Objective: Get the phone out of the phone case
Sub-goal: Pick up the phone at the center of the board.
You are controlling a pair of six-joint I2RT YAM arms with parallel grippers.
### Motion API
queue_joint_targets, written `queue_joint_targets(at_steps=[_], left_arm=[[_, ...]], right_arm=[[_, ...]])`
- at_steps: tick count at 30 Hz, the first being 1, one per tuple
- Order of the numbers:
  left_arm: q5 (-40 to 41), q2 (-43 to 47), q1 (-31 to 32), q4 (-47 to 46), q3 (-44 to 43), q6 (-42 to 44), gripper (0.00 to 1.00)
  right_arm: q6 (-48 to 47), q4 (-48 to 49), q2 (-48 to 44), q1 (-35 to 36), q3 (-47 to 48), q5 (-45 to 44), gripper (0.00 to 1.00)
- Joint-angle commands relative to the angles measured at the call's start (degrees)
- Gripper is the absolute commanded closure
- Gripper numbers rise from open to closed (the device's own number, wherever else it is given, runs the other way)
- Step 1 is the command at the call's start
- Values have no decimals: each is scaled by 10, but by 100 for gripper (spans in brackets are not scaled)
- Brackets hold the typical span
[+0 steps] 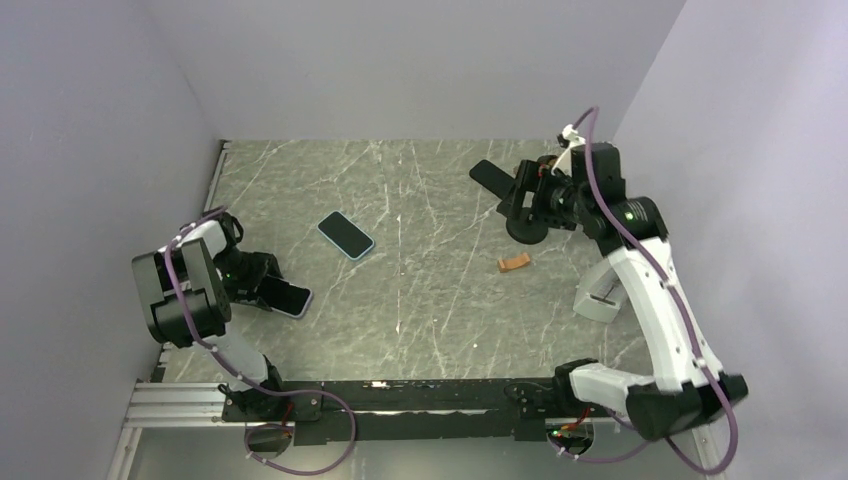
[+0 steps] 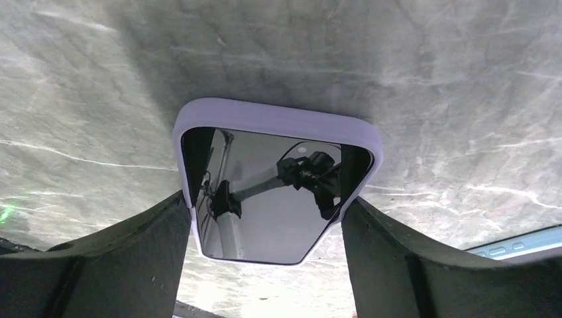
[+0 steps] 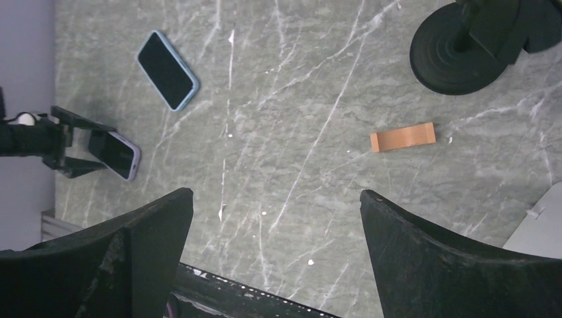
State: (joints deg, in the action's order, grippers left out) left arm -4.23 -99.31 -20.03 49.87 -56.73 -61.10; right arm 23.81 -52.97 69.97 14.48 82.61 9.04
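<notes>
A phone with a dark, mirror-like screen (image 2: 275, 192) sits in a lilac case (image 2: 278, 119). My left gripper (image 2: 266, 202) is shut on its two long edges and holds it low over the table at the left (image 1: 290, 299). The held phone also shows in the right wrist view (image 3: 120, 154). My right gripper (image 3: 275, 205) is open and empty, high above the table at the back right (image 1: 492, 180). A second phone in a light blue case (image 1: 345, 234) lies flat, screen up, in the middle of the table, and it shows in the right wrist view (image 3: 167, 70).
A small orange strip (image 1: 514, 263) lies right of centre and shows in the right wrist view (image 3: 402, 136). A black round-based stand (image 3: 450, 56) stands under the right arm (image 1: 525, 230). A grey-white object (image 1: 600, 295) lies at the right. A black rail (image 1: 400, 400) runs along the near edge.
</notes>
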Motion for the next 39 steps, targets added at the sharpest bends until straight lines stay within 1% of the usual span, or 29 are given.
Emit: queue_joint_targets(at_steps=[1, 3, 8, 9, 11, 13, 14, 16, 18, 21, 24, 25, 27, 30, 31, 33, 34, 36, 38, 39], left_arm=[[24, -7, 18, -62, 82, -11, 82], [37, 14, 27, -63, 81, 7, 91], [41, 92, 83, -81, 89, 56, 96], [36, 102, 99, -78, 88, 62, 100], [23, 120, 145, -56, 83, 79, 100], [18, 137, 192, -42, 71, 85, 100], [14, 148, 227, -41, 67, 82, 100], [-5, 170, 289, -59, 64, 66, 100], [-29, 187, 347, -96, 60, 44, 100], [-64, 183, 418, -142, 34, 34, 100], [-87, 148, 489, -168, -30, 87, 100], [-86, 131, 506, -160, -70, 108, 100], [-82, 97, 537, -137, -121, 149, 100], [-94, 75, 573, -140, -167, 195, 100], [-99, 75, 586, -156, -176, 213, 100], [-89, 87, 617, -186, -181, 251, 100], [-86, 96, 631, -200, -182, 265, 100], [-100, 109, 649, -231, -174, 278, 100], [-129, 125, 664, -285, -148, 289, 100], [-139, 132, 672, -308, -137, 296, 100]], right_arm=[[16, 9, -72, -2, -37, -3, 0], [14, 13, -84, -2, -57, 8, 0], [4, 47, -106, -2, -123, 26, 0], [1, 56, -109, -2, -133, 26, 0], [0, 58, -106, -1, -136, 25, 0], [-9, 30, -91, -2, -115, 32, 0], [-17, 13, -80, -1, -107, 37, 0], [-32, -8, -68, -1, -109, 44, 0], [-43, -3, -70, -1, -132, 53, 0], [-32, 20, -76, -2, -166, 76, 0], [-7, 39, -68, -1, -174, 108, 0], [-1, 41, -61, -1, -169, 117, 0], [3, 42, -47, -2, -157, 130, 0], [10, 26, -26, -2, -130, 136, 0], [11, 21, -22, -1, -124, 140, 0], [39, 42, -32, -2, -144, 147, 2], [53, 61, -37, -3, -161, 154, 4], [79, 85, -37, -4, -178, 191, 12], [87, 83, -28, -5, -169, 202, 18], [83, 76, -25, -4, -159, 201, 18]])
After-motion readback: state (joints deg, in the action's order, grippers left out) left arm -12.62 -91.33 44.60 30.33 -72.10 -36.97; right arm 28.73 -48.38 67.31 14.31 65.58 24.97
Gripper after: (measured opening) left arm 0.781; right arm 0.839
